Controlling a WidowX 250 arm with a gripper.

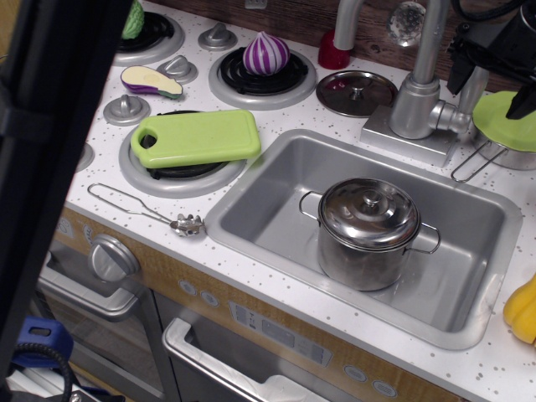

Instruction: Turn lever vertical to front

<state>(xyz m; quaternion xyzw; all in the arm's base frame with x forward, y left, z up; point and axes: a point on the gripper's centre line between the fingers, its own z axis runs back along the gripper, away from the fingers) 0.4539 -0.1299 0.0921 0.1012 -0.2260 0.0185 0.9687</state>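
Your black gripper [494, 71]: fingers apart, straddling lever top | short matte-silver paddle lever [471, 94]: upright beside grey faucet base [416, 106] | steel lidded pot [368, 232]: in sink [268, 197]

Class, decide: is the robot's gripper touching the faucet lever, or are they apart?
Cannot tell. In the only view, the gripper sits right above and behind the upright lever, overlapping its top, so neither contact nor a gap shows plainly.
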